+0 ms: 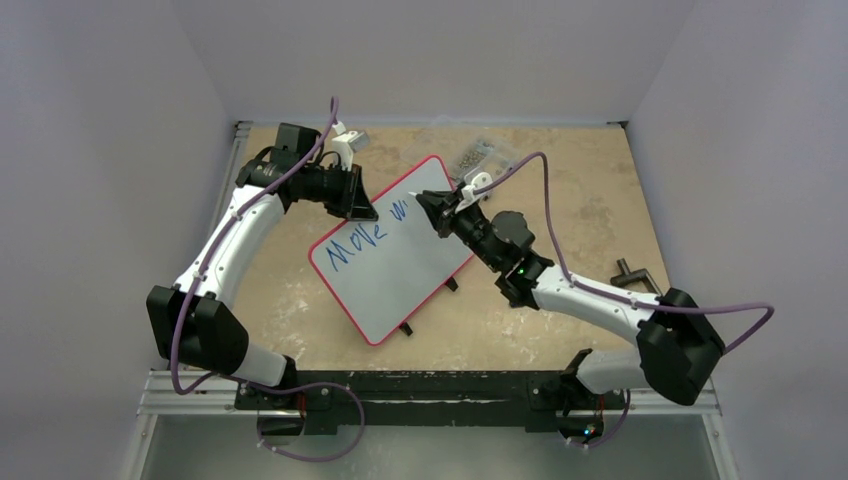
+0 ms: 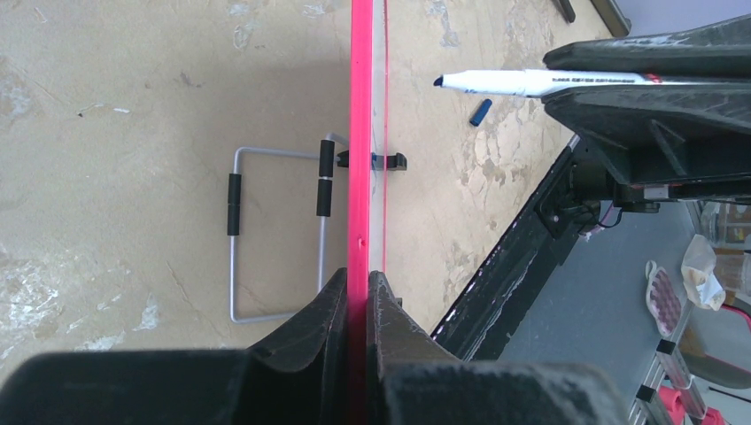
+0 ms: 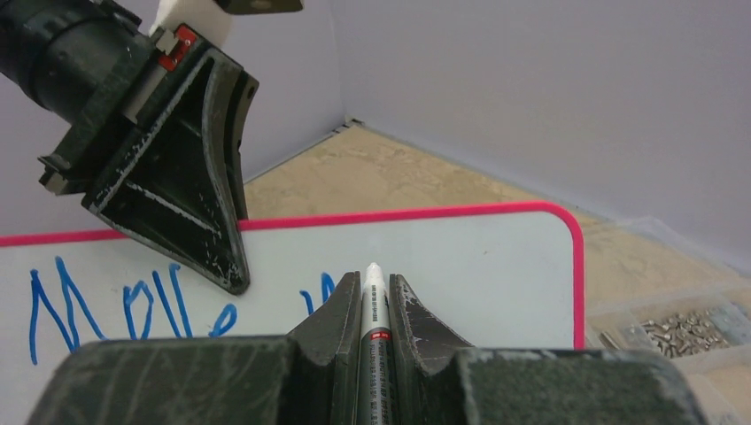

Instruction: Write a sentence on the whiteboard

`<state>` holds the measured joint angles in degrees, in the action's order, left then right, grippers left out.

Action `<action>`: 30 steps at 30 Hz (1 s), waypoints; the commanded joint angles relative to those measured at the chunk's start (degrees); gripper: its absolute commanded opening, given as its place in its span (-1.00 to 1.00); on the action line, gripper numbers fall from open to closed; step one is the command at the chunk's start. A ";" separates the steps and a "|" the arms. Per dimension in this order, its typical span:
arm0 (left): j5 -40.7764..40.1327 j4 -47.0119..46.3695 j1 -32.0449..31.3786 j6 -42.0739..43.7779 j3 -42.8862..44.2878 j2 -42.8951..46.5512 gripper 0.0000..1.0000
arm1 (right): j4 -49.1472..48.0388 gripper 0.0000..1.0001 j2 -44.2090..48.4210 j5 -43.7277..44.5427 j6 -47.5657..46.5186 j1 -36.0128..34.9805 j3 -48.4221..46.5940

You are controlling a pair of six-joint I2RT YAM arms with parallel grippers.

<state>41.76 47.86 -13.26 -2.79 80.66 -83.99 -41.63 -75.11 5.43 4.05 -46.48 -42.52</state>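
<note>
The whiteboard [image 1: 400, 270] with a red rim lies tilted mid-table. Blue letters [image 1: 358, 243] read "MoVe", with a started second word beside them [image 1: 401, 210]. My left gripper [image 1: 362, 208] is shut on the board's upper-left rim [image 2: 359, 177], seen edge-on in the left wrist view. My right gripper [image 1: 428, 210] is shut on a white marker [image 3: 374, 305]. The marker's tip is over the board at the started word [image 3: 321, 292]. The marker also shows in the left wrist view [image 2: 531, 82], its blue tip just off the board's face.
A clear box of screws [image 1: 480, 155] sits behind the board's far corner [image 3: 682, 332]. A blue marker cap [image 2: 479, 112] lies on the table. A wire stand [image 2: 276, 235] lies under the board. A black clamp [image 1: 633, 276] sits at the right.
</note>
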 commanded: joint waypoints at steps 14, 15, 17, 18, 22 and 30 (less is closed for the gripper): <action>-0.57 -2.47 0.07 1.58 0.37 2.59 -1.00 | -3.70 -1.00 -6.71 -0.99 -0.01 0.15 -6.49; -0.54 -2.42 0.07 1.58 0.35 2.60 -1.00 | -3.68 -1.00 -6.71 -0.95 -0.01 0.16 -6.29; -0.54 -2.43 0.07 1.60 0.29 2.60 -1.00 | -3.42 -1.00 -6.55 -0.71 0.05 0.16 -5.90; -0.54 -2.42 0.07 1.57 0.35 2.60 -1.00 | -3.38 -1.00 -6.40 -0.61 0.12 0.12 -5.64; -0.54 -2.49 0.07 1.58 0.28 2.54 -1.00 | -2.99 -1.00 -5.06 -0.45 -0.10 0.16 -4.91; -0.86 -2.42 0.07 1.57 0.28 2.33 -1.00 | -0.64 -1.00 -0.40 1.66 -2.07 0.16 -3.18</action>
<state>41.71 47.81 -13.26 -2.79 80.66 -83.96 -41.69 -79.35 5.26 3.60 -46.48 -46.30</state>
